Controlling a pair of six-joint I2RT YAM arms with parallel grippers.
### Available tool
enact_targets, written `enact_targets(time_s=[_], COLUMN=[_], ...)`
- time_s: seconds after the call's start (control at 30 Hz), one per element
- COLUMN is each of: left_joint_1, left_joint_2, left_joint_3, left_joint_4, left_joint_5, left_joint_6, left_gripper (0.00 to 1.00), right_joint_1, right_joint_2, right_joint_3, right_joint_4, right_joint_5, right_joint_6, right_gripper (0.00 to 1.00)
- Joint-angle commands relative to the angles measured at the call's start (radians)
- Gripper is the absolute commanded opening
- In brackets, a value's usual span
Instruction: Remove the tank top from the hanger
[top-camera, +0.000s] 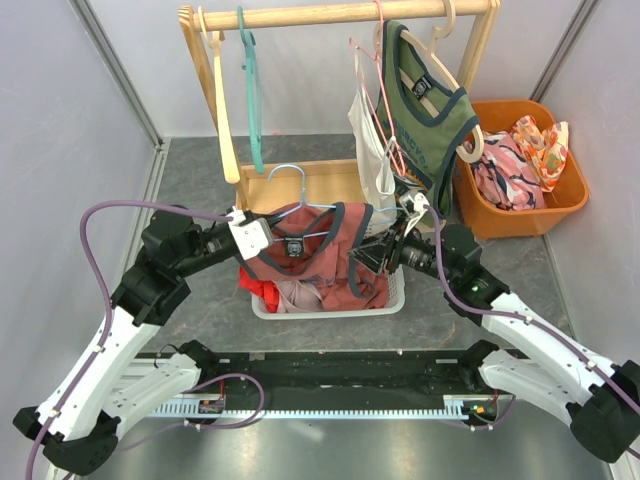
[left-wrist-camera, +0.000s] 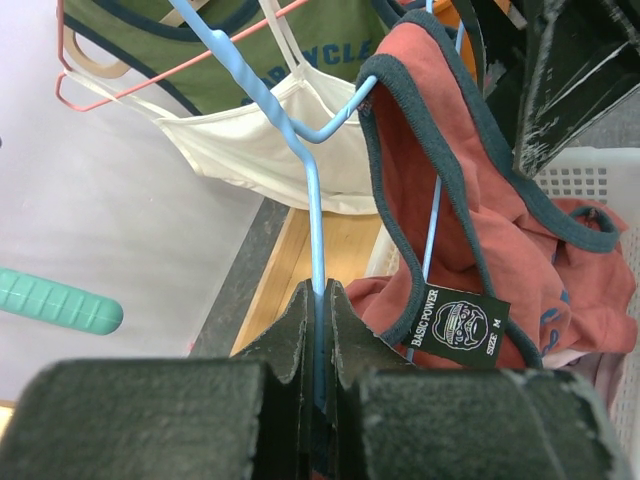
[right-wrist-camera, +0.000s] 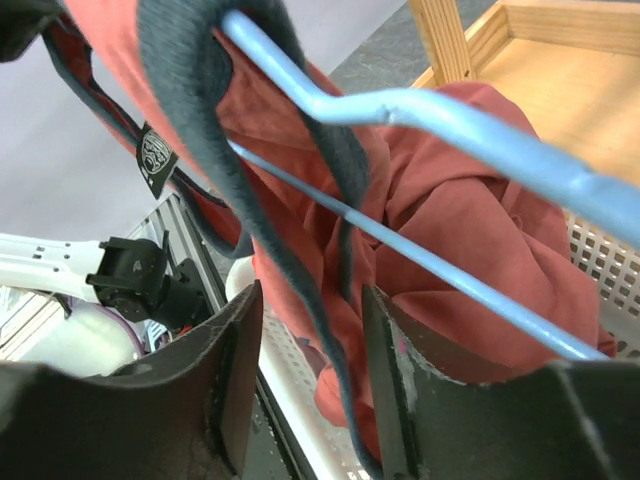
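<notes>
The left pincer (left-wrist-camera: 318, 296) clenches the blue hanger (left-wrist-camera: 312, 200). The right pincer (right-wrist-camera: 310, 305), released, straddles the red tank top (right-wrist-camera: 450, 230) strap, which is not yet off.

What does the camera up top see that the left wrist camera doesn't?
Only the top view shows the whole orange bin of clothes and the rack's wooden rail. Only the left wrist view shows, close up, the left gripper shut on the blue hanger, and a readable label. Both show the red tank top, the white basket and the green top.
</notes>
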Motion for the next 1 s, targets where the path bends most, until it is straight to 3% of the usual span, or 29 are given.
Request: enact_targets(time_s=[0.0,0.23,0.43,0.57,0.77,0.9,0.97], left_joint_1=[0.005,0.006,0.006,0.012,0.042,0.062,0.072], left_joint_2=[-0.011,-0.015,-0.029,-0.052,-0.113,-0.130,-0.136], left_joint_3=[0.048,0.019,-0.048,-0.094,-0.179,-0.154,-0.145], left_joint_4=[0.029,0.029,0.020,0.017,-0.003,-0.003,-0.003], left_joint_5=[0.019,0.016,-0.010,-0.025,-0.048,-0.048,-0.048], left_joint_6=[0.009,0.023,0.084,0.101,0.098,0.060,0.052], left_gripper=[0.02,0.02,0.02,0.02,0.02,0.02,0.02], right_joint_1=[-0.003,0.000,-0.003,-0.001,-0.005,-0.003,-0.003], right_joint_2=[0.028,-0.020,-0.112,-0.133,-0.126,-0.072,-0.066], right_joint_3=[0.007,0.033,0.082,0.149,0.205,0.265,0.262], right_joint_4=[0.124,0.066,0.026,-0.044,-0.159,-0.431,-0.486], right_joint_5=[-0.031,-0.065,-0.160,-0.110,0.162,0.416,0.513], right_joint_6=[0.040,0.054,0.092,0.068,0.080,0.002,-0.015], right_gripper=[0.46,0.13,0.08,0.07,0.00,0.00,0.00])
